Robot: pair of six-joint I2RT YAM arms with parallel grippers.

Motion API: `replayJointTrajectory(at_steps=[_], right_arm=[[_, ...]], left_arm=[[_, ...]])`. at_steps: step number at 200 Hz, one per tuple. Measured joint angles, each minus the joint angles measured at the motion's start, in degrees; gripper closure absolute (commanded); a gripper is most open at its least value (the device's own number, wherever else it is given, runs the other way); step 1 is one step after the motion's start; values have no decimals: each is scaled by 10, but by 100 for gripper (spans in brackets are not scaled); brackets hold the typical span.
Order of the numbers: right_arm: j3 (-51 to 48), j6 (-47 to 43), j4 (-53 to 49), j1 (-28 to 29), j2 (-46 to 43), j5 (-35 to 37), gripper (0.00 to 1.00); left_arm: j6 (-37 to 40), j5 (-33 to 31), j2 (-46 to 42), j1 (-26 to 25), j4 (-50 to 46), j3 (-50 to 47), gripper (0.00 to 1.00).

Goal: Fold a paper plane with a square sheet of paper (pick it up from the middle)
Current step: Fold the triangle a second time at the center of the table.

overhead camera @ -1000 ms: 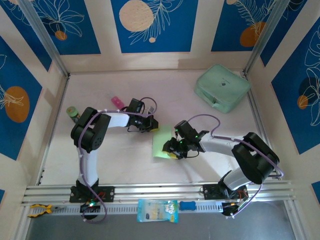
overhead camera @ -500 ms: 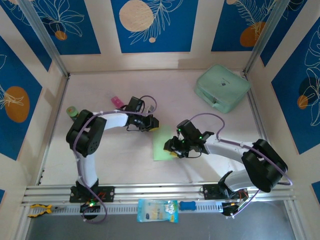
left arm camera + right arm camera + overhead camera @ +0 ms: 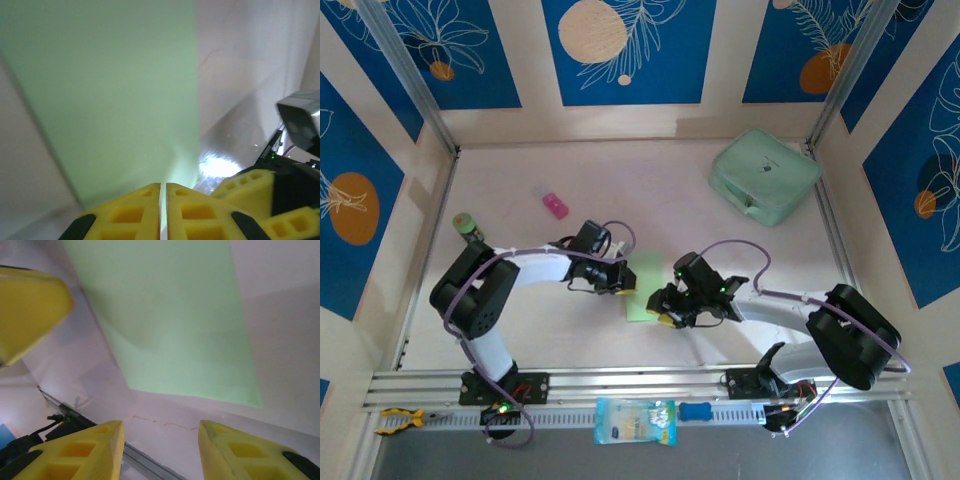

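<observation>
Wrist view: left gripper [image 3: 163, 187] hovers over the thin pale-green paper square [image 3: 115, 90]. The right gripper [image 3: 161, 432] gapes beside it, and overhead there's open table [image 3: 650, 190] beyond.

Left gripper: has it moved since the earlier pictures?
Yes. The left gripper, empty above the square sheet of paper, moved toward the near rail, away from the pink object.

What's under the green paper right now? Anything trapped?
Pale table borders the paper. The sheet below the left gripper looks flat on the table. Whatever lies under it is covered.
</observation>
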Motion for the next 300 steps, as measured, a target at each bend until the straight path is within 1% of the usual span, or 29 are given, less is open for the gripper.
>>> replayJointTrajectory(at_steps=[37,86,112,130,139,207,228,265,300], right_arm=[[-17,43,47,24,4,5,56],[-27,78,75,31,21,13,55],[-27,90,92,35,33,13,55],[-29,94,90,35,34,17,54],[-29,95,87,35,32,24,51],[-43,107,42,29,-10,59,50],[-45,104,23,15,-26,65,50],[-45,84,11,-15,-29,66,51],[-43,70,13,-23,-18,59,51]], left_arm=[[-2,-5,20,0,22,-10,91],[-4,-9,22,0,54,-33,92],[-17,-4,21,0,76,-42,91],[-24,0,20,0,84,-46,91],[-28,-1,20,0,86,-46,90],[-43,2,20,0,107,-56,91],[-45,4,20,1,115,-59,91],[-45,5,20,2,117,-60,91],[-45,5,20,2,117,-60,91]])
